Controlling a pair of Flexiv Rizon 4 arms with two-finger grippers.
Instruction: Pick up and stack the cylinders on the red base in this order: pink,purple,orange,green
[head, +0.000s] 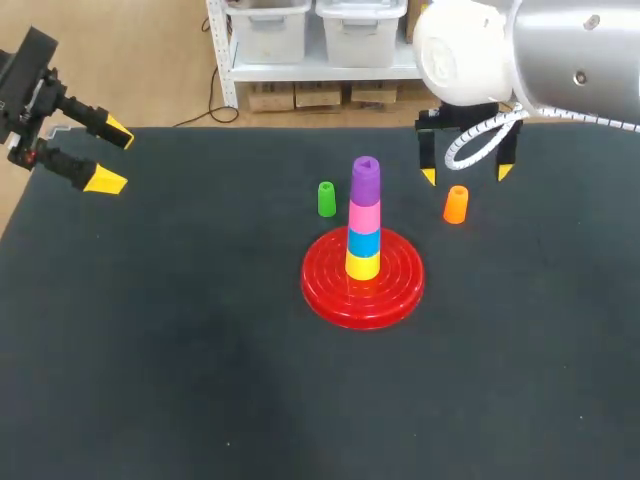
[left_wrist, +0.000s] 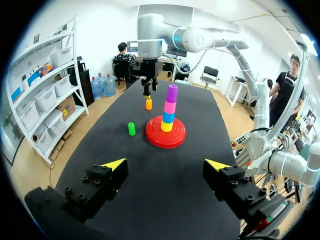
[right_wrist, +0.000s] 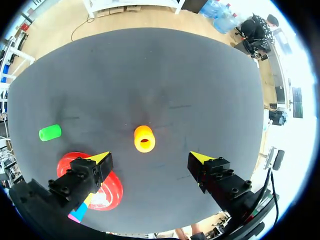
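A dark desk (head: 150, 350) fills the head view. Near its middle stands the red base (head: 330, 285), which carries an upright stack: a yellow cylinder (head: 362, 265) lowest, then a blue cylinder (head: 363, 242), the pink cylinder (head: 364, 215) and the purple cylinder (head: 365, 178) on top. The green cylinder (head: 326, 198) stands on the desk left of the stack, and the orange cylinder (head: 455, 204) stands to its right. The right arm comes in from the far right corner. The right gripper (head: 466, 176) points down with its fingers spread, above the orange cylinder and clear of it. The left gripper (head: 111, 156) sits at the desk's far left edge, spread and empty.

In the left wrist view, the left gripper (left_wrist: 166, 165) gapes over bare desk, with the red base (left_wrist: 165, 132) and its stack well ahead.

In the right wrist view, the right gripper (right_wrist: 151, 158) looks straight down. The orange cylinder (right_wrist: 144, 138) stands just ahead of the gap between its parted fingers, touching neither. The red base (right_wrist: 110, 190) lies partly under one finger.
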